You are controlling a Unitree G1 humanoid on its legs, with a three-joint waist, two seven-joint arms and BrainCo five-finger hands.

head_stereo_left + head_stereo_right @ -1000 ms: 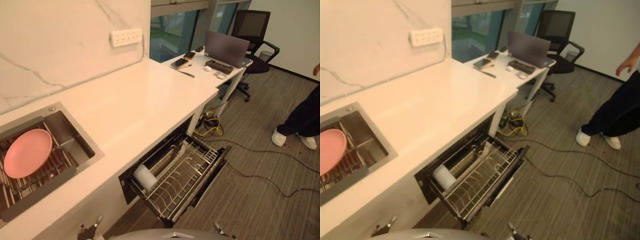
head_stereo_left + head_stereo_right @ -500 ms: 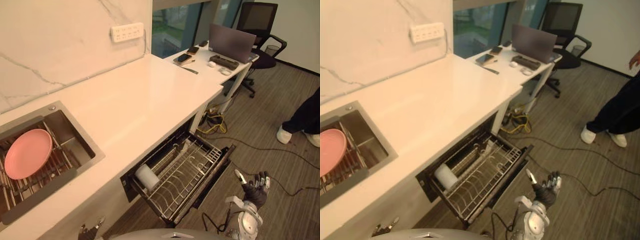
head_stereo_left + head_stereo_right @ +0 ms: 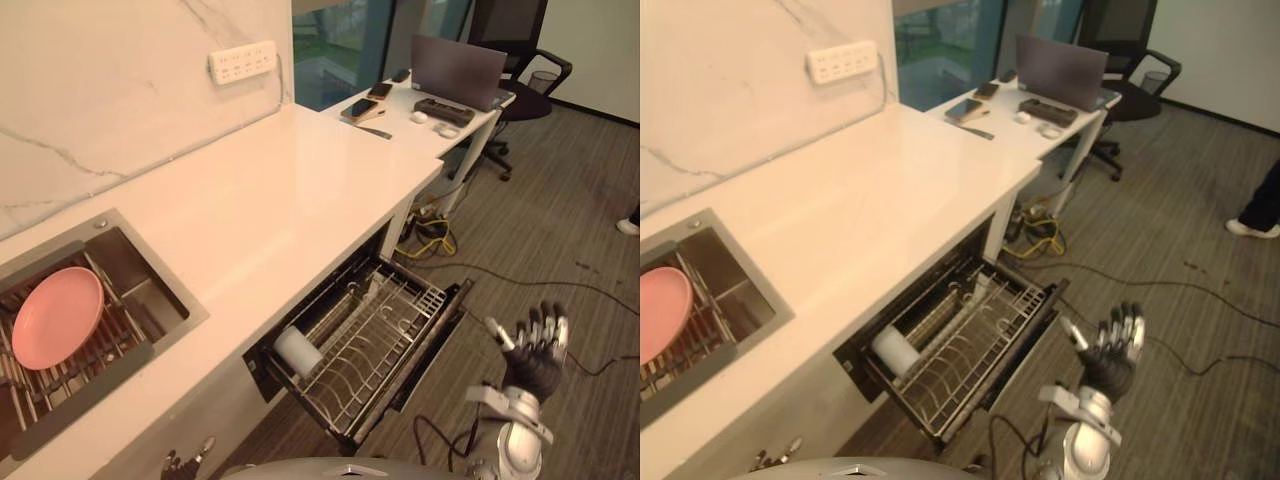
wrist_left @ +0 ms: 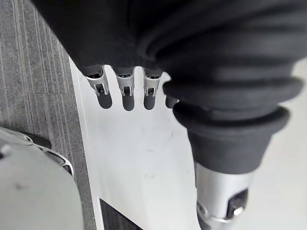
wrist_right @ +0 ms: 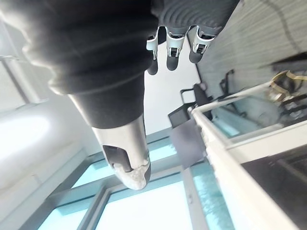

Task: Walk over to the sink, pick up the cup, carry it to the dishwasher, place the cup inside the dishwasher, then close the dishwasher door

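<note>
Control: Hands?
Operator: My left robot hand (image 4: 123, 91) hangs low, fingers slack. My right robot hand (image 3: 535, 350) is raised, fingers spread, empty.
Control: Cup?
Operator: The cup (image 3: 297, 352) lies on its side in the dishwasher rack (image 3: 385, 345). The dishwasher door (image 3: 430, 338) stands open. I judge closing is the step in hand, so the door needs pushing inward.

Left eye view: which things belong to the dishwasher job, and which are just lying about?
Job: white cup, lying in the open dishwasher; sink; right hand, open.
Lying about: pink plate, laptop, phone, office chair.

White cup (image 3: 297, 352) lies on its side inside the open dishwasher (image 3: 418, 350).
</note>
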